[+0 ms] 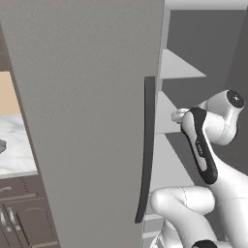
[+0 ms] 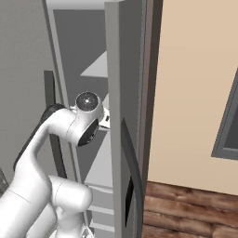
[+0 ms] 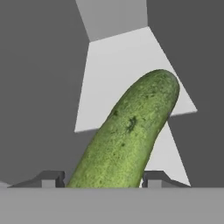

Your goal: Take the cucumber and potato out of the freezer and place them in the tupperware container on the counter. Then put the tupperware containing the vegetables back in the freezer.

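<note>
cucumber: the cucumber (image 3: 127, 135) fills the middle of the hand view, running up from between the two fingertips and leaning to the upper right; its far end stands over a pale shelf (image 3: 120, 78) inside the freezer (image 1: 87, 121).
grip: the gripper (image 3: 103, 179) has one dark tip on each side of the cucumber's near end, right against its skin; I judge it to be clamped on the cucumber, though the contact itself sits at the bottom edge of that view.
why held so: taken by one end, the long body points away from the hand, which should let it come out between the shelves without catching.
arm: in the left base view the arm reaches past the door's edge into the shelved compartment, the hand hidden among the shelves; in the right base view the wrist sits between the two doors.
door: the large flat door is shut, its dark handle (image 1: 147, 150) along the free edge; the other door, edge-on in the right base view, stands swung out, giving the arm room.
counter: the counter (image 1: 14, 145) lies at the left edge of the left base view, beyond the door; a grey bit at its edge may be the container, too little shows to tell.
potato: I cannot place it.
writing: no brand, label or lettering can be read anywhere.
</note>
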